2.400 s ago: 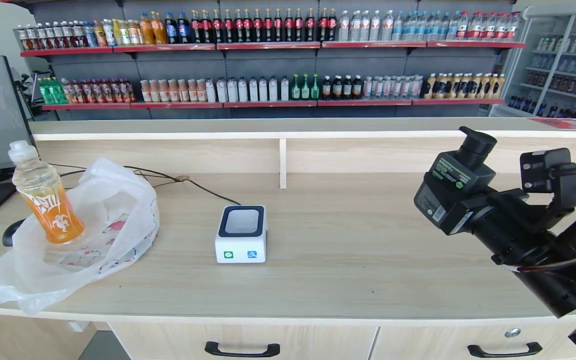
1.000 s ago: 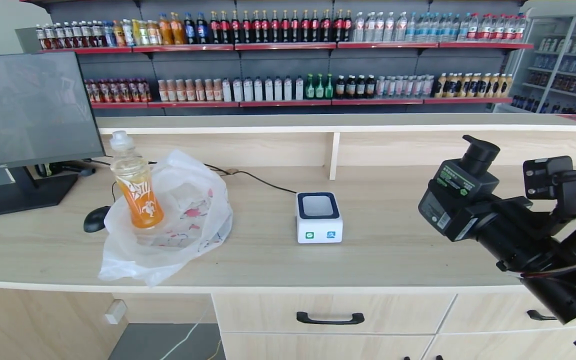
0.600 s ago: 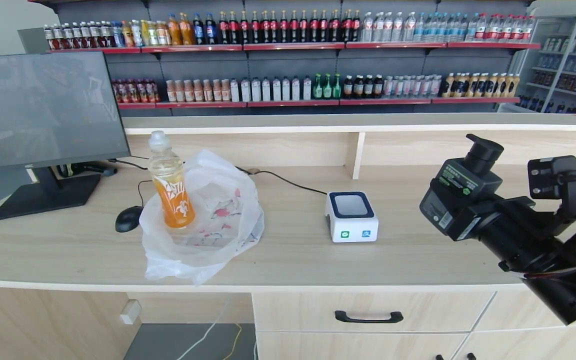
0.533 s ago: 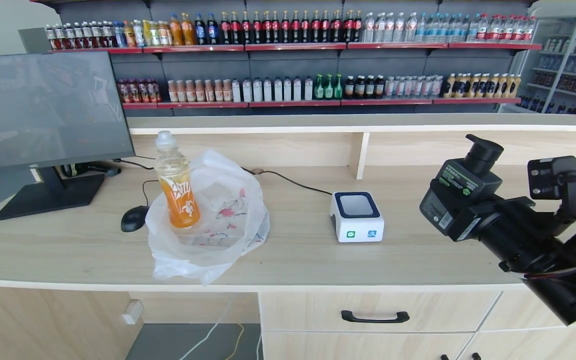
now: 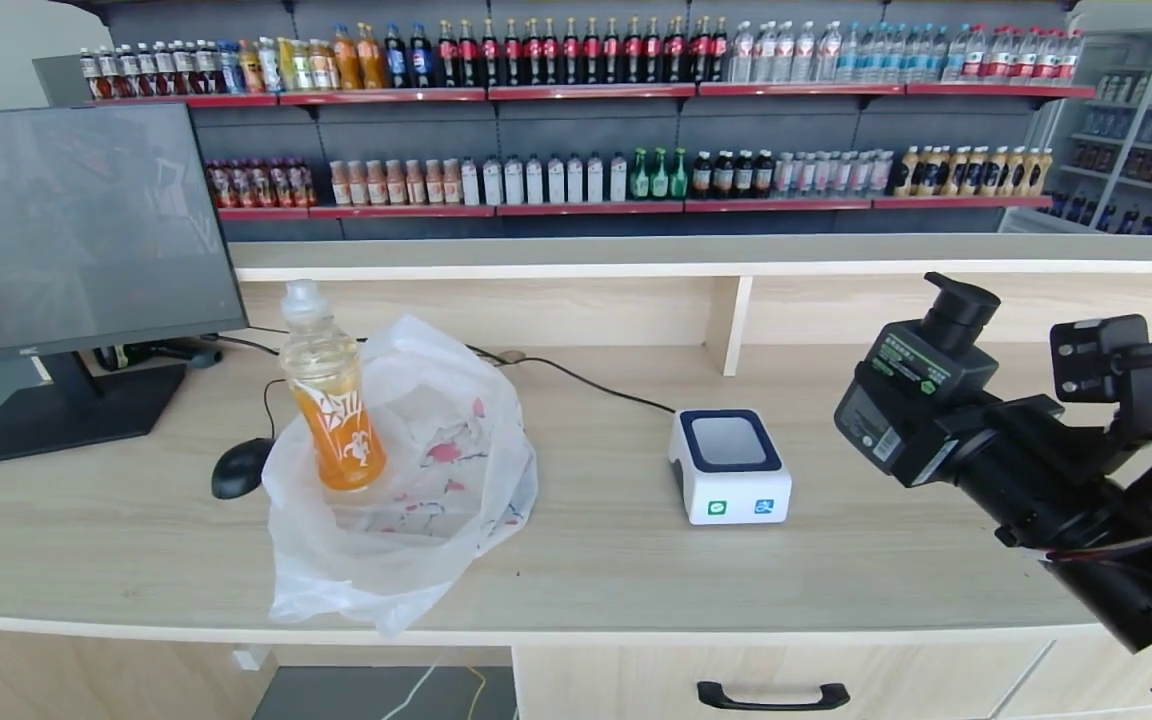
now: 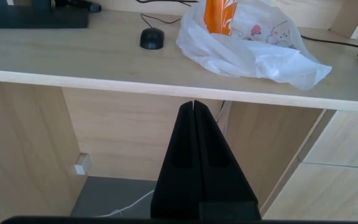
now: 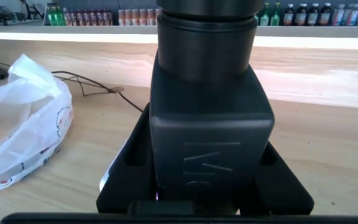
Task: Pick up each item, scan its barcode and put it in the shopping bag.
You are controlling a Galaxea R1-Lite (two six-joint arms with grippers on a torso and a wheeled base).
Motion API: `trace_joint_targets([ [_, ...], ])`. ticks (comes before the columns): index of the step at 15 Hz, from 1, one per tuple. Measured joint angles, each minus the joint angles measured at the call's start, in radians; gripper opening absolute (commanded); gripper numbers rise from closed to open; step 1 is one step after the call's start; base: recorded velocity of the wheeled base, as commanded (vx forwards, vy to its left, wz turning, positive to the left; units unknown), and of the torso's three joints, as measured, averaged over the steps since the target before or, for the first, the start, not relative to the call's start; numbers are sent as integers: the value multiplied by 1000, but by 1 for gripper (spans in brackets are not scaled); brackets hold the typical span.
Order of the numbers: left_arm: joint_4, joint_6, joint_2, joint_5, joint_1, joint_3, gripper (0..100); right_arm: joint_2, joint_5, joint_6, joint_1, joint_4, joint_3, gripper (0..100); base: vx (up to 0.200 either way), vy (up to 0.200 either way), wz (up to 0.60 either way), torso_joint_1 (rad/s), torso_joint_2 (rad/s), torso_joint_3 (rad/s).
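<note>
We see a pale wooden counter [image 5: 636, 570] with a raised ledge [image 5: 636, 255] along its far side and an upright divider [image 5: 733, 325] beneath it. At far left stands a dark monitor [image 5: 76, 220]; a black mouse [image 5: 241, 468] lies to its right, nearer us. A black cable [image 5: 586, 378] crosses the counter's far part. A black drawer handle [image 5: 772, 695] sits below the near edge. Behind, red shelves [image 5: 576, 93] hold rows of bottles [image 5: 536, 180]; a glass-door cooler [image 5: 1136, 130] stands far right.
</note>
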State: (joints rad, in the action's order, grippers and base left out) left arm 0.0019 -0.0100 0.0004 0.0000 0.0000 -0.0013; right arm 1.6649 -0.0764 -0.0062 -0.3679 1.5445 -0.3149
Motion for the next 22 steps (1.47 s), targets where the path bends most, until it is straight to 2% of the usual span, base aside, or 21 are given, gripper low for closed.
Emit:
trace_joint_targets([
  [6,-1,2,0,0,0,0,0,19,26,-73,-4,15,29,0,0,0,0,0,0,0],
  [8,-1,3,0,0,0,0,0,44,115,-100,-3,20,13,0,0,0,0,0,0,0],
  [11,-1,3,0,0,0,0,0,106,176,-178,6,21,-47,0,0,0,0,0,0,0],
  [14,-1,3,0,0,0,0,0,169,306,-378,4,23,-135,0,0,0,0,0,0,0],
  [16,-1,1,0,0,0,0,0,203,324,-435,0,23,-169,0,0,0,0,0,0,0],
  [18,-1,-1,0,0,0,0,0,223,330,-642,-18,24,-191,0,0,0,0,0,0,0],
  [20,-1,-1,0,0,0,0,0,247,361,-765,-39,25,-217,0,0,0,0,0,0,0],
  [22,-1,-2,0,0,0,0,0,279,473,-866,-45,29,-299,0,0,0,0,0,0,0],
])
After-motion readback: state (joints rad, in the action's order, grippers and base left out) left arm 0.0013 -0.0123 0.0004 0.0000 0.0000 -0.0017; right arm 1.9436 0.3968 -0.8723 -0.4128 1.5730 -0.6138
